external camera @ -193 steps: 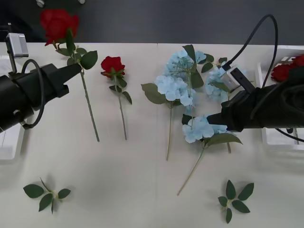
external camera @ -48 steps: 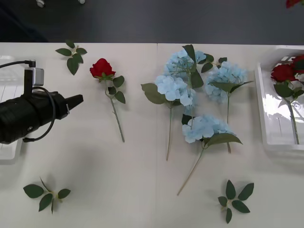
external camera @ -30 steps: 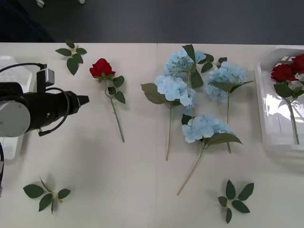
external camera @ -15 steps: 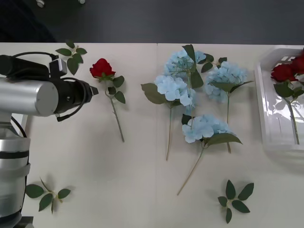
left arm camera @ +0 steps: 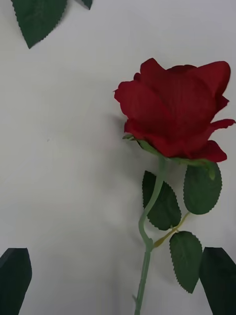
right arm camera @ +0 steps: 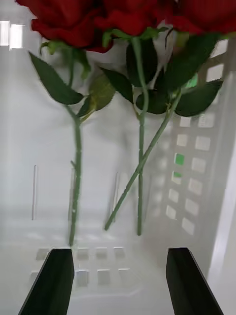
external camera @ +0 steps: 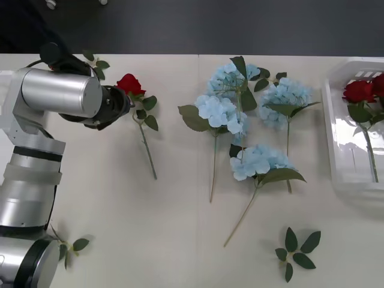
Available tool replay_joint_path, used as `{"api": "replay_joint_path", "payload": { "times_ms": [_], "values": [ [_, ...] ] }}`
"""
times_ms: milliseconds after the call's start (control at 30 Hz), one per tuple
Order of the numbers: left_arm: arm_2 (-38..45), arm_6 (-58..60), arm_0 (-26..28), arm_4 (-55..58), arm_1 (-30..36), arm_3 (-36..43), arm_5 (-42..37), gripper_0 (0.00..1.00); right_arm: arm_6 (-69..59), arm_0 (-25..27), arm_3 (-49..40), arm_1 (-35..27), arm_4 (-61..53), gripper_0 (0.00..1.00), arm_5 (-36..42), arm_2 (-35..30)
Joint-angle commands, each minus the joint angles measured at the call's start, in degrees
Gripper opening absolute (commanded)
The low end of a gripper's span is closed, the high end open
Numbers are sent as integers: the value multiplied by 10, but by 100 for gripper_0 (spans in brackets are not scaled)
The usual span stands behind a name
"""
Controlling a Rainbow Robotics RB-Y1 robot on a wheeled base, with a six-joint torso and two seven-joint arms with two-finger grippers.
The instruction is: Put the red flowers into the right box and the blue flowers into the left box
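At 10 o'clock on tabletop (external camera: 180, 240), left end effector (left arm camera: 118, 280) spread wide over last loose rose (external camera: 128, 85). Right end effector (right arm camera: 118, 280) partly open above right box (external camera: 342, 156), three roses (right arm camera: 132, 19) inside. Four blue flowers (external camera: 240, 114) at center, unsorted.

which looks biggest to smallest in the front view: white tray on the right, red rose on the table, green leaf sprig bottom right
1. White ribbed plastic tray, cut off by the edge.
2. Long-stemmed deep-red rose on the table.
3. Loose green leaf sprig.
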State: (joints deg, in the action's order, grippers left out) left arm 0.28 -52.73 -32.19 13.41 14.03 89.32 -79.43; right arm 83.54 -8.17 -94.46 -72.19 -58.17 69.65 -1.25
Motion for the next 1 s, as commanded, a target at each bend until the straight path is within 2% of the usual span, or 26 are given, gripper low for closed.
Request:
{"api": "replay_joint_path", "payload": {
  "times_ms": [33, 233, 400, 633, 700, 833, 867, 900, 933, 967, 1000],
  "values": [
    [11, 18, -39, -11, -4, -41, 33, 100, -36, -7, -60, -5, -6, 55, 17, -35],
    [13, 21, -63, -8, -7, -125, 108, 100, -53, -7, -154, 9, -12, 55, 32, -36],
    [13, 20, -65, -17, -23, -155, 154, 98, -97, -10, -230, 19, -49, 55, 22, -21],
    [13, 16, -67, -33, -48, -171, 175, 94, -162, -64, -348, 68, -25, 55, 17, 75],
    [12, 15, -70, -48, -57, -183, 182, 93, -196, -85, -384, 75, -10, 55, 13, 113],
    [12, 12, -78, -68, -67, -205, 191, 89, -241, -106, -422, 75, -1, 55, -7, 147],
    [12, 11, -80, -69, -67, -208, 193, 83, -255, -109, -433, 75, -1, 55, -13, 156],
    [10, 11, -80, -67, -67, -208, 193, 70, -268, -110, -443, 75, -1, 55, -17, 160],
    [9, 11, -80, -66, -67, -208, 193, 53, -275, -110, -449, 74, -1, 55, -21, 162],
    [7, 10, -80, -67, -67, -208, 193, 32, -280, -110, -457, 72, -2, 55, -27, 165],
    [6, 9, -80, -69, -67, -208, 193, 21, -281, -111, -462, 71, -4, 55, -29, 165]
  ]
}}
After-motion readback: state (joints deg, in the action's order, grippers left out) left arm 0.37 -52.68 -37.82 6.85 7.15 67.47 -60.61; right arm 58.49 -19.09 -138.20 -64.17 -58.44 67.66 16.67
